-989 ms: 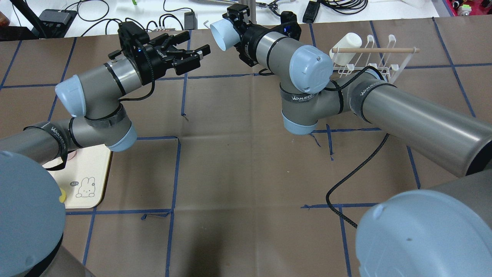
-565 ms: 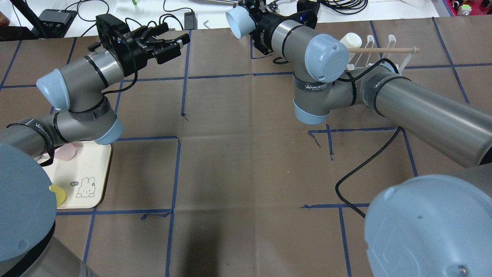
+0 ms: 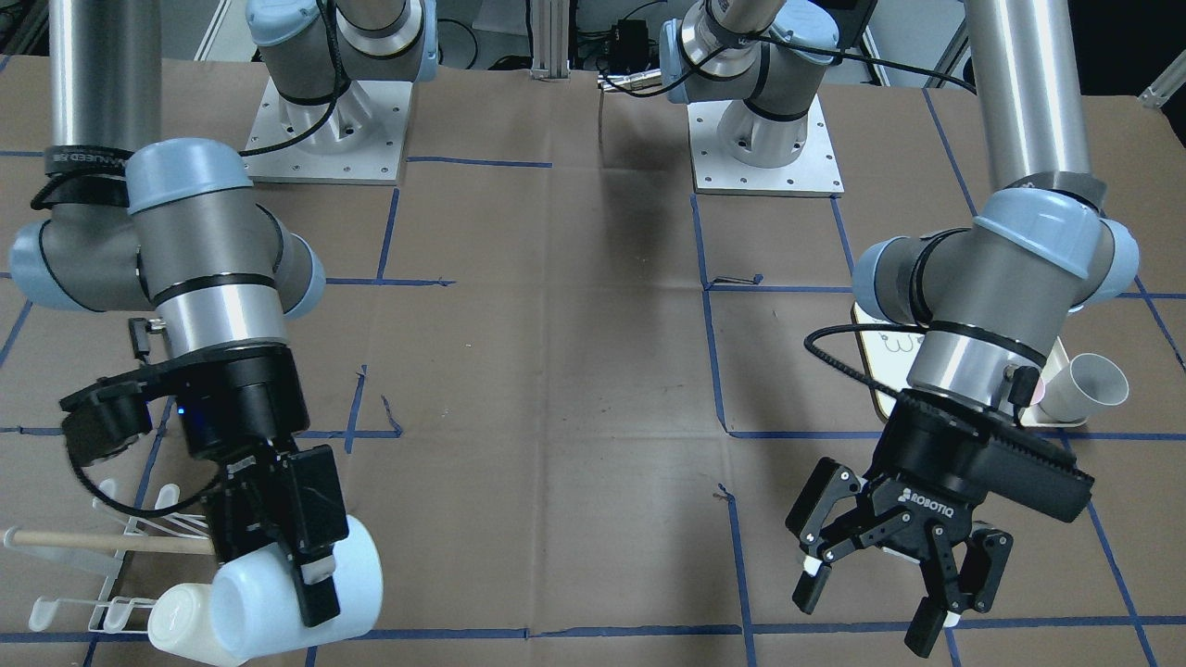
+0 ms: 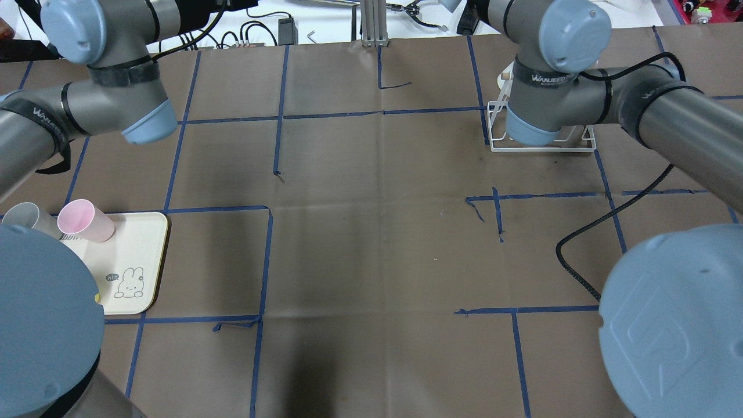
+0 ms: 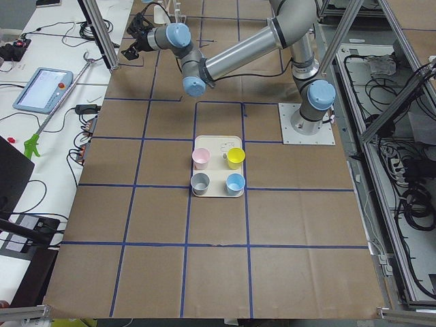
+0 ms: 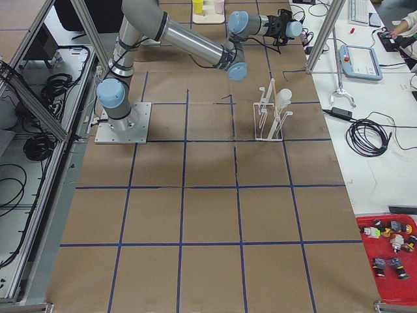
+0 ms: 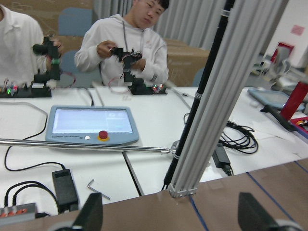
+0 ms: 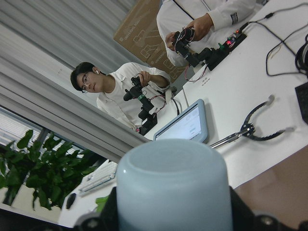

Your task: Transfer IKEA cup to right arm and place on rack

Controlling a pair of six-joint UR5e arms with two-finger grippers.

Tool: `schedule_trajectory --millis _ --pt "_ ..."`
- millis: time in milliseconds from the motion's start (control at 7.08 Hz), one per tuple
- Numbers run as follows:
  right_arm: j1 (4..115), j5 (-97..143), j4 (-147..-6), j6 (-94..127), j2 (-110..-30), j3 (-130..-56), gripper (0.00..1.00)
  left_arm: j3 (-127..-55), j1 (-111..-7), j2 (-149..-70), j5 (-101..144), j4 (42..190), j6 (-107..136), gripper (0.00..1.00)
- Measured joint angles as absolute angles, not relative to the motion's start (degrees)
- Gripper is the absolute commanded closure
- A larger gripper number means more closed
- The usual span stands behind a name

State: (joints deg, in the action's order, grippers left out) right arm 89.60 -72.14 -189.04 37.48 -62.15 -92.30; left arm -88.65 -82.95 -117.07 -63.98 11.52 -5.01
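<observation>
Exterior front-facing view shows the right tool (image 3: 313,585) gripping the blue cup (image 3: 359,572), lying on its side well above the rack (image 3: 102,541), while the left tool (image 3: 873,597), spread wide, hangs far from the rack.

Left tool (image 5: 132,45) well apart from cup-filled tray (image 5: 217,170).

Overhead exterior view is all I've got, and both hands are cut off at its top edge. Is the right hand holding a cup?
Observer: Yes. The front-facing view shows the right hand shut on a pale blue cup.
Operator: And the left hand?
Observer: The left hand is open and empty.
Operator: Is anything on the rack?
Observer: One white cup sits on the rack, well below the held cup.
</observation>
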Motion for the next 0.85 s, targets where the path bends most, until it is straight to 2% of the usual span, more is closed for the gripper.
schedule_trajectory --millis 424,848 --pt "81.6 -73.1 -182.0 6.3 -61.9 -91.8 0.91 -87.3 -87.2 -109.9 -78.8 40.7 -4.9 0.02" --pt "74.9 -73.0 -178.0 -8.5 -60.1 -91.7 0.91 -85.9 -86.6 -99.9 -86.0 74.3 -5.0 0.01"
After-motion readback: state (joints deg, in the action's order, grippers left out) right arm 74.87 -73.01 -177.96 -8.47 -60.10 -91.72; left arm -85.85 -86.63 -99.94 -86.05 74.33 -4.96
